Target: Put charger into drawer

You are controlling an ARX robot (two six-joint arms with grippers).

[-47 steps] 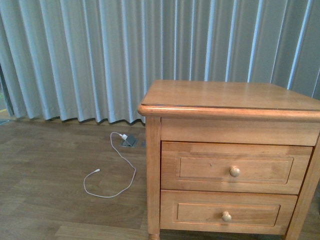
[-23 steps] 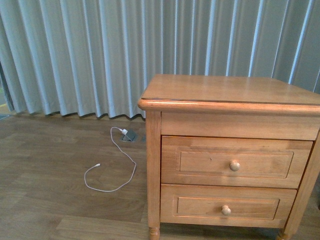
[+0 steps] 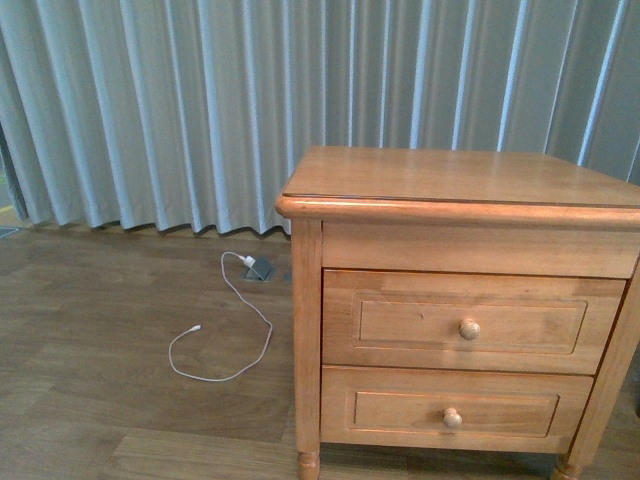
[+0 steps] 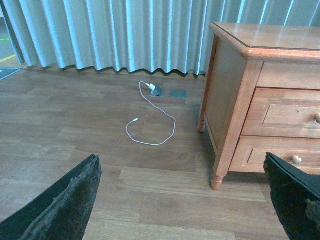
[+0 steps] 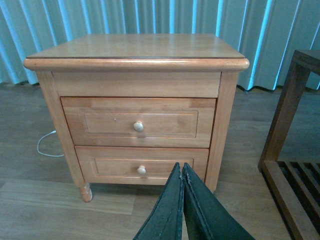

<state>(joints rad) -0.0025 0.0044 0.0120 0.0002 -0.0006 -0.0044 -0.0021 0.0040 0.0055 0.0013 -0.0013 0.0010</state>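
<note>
1. Honey-coloured wood: the drawer (image 3: pixel 472 322) sits fully shut in the nightstand (image 3: pixel 460 178), above the lower drawer (image 3: pixel 455 412).
2. The charger sits in the floor socket; its white cable (image 3: pixel 235 335) lies on the floor, a likely mix-up.
3. Left gripper (image 4: pixel 185 200) gapes wide and empty.
4. Right gripper (image 5: pixel 182 187) is pinched closed, holding nothing, and could reach the wrong knob.

A brown wood-plank floor (image 3: pixel 90 320) carries everything here. On it stands a honey-coloured wooden nightstand (image 3: pixel 460 190) on short turned feet, its flat top bare. Beside the nightstand, a thin white cable (image 3: pixel 225 345) lies in a loose loop on the planks, running to a small white plug (image 3: pixel 247 261) at a grey floor socket (image 3: pixel 261 270) near the pale pleated curtain (image 3: pixel 200 100).
</note>
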